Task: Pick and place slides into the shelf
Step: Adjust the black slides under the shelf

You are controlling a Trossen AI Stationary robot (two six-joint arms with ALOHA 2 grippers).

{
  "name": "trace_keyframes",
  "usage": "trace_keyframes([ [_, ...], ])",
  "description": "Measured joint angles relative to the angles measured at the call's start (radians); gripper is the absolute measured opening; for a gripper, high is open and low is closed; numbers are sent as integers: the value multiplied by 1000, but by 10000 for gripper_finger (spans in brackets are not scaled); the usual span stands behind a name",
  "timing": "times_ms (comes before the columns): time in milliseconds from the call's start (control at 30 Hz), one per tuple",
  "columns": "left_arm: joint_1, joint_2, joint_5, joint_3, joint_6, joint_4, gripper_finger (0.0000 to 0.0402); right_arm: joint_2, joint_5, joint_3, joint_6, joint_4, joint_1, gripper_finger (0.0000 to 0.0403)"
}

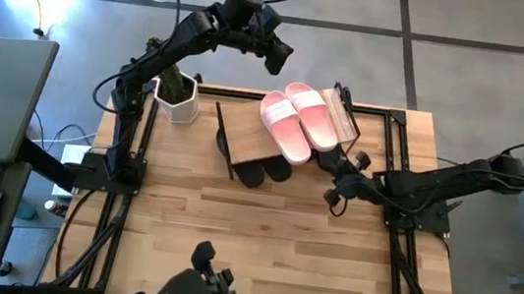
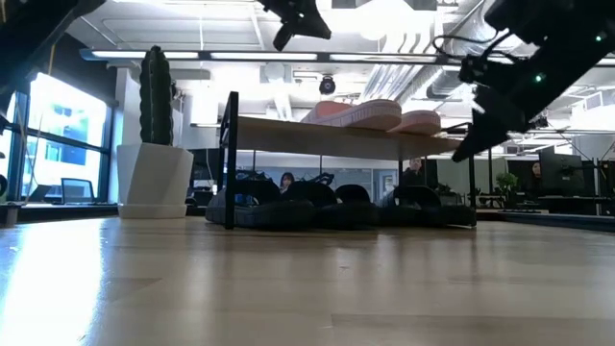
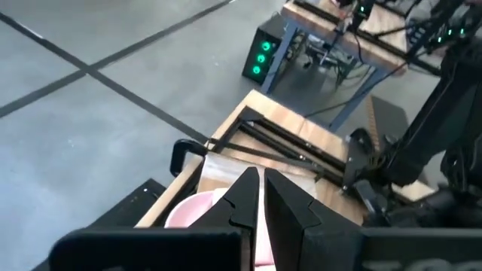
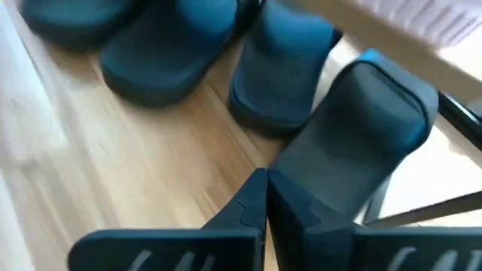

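The shelf [image 1: 254, 131] stands at the far middle of the table, and a pale pink pair of slides [image 1: 299, 122] lies on its plank top [image 2: 317, 136]. Black slides [image 2: 336, 207] rest on the tabletop under the plank; the right wrist view shows several [image 4: 162, 60], one of them close ahead [image 4: 361, 128]. My left gripper [image 1: 277, 58] hangs shut, high above the shelf's far side, with a pink slide [image 3: 192, 212] below it. My right gripper [image 1: 336, 193] is shut and slants down beside the shelf's right end, above the tabletop [image 2: 466, 149] and clear of the black slides.
A cactus in a white pot [image 1: 177, 93] stands left of the shelf at the table's far left. Black frame rails [image 1: 117, 200] run along both sides of the table. The near half of the wooden tabletop [image 1: 262, 236] is bare wood.
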Motion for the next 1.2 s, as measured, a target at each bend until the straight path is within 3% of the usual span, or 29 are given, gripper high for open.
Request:
trace_keyframes([
  [167, -1, 0, -30, 0, 0, -87, 12, 38, -127, 0, -150, 43, -38, 5],
  [300, -1, 0, -222, 0, -2, -201, 12, 112, -178, 0, -262, 128, -61, 41],
  [467, 14, 0, -453, 0, -4, -207, 12, 201, -175, 0, -285, 186, -63, 91],
  [567, 45, 22, -414, 2, -31, -211, 12, 211, -184, 0, -253, 210, -52, 101],
  [800, 132, 136, -166, -1, -127, -232, 12, 148, -168, 0, -139, 179, 3, 103],
  [967, 164, 218, -149, -1, -146, -228, 12, 62, -71, 0, -26, 26, 33, 103],
  [1200, 203, 309, -57, 0, -200, -192, 12, -36, -71, 0, 87, -28, 35, 103],
])
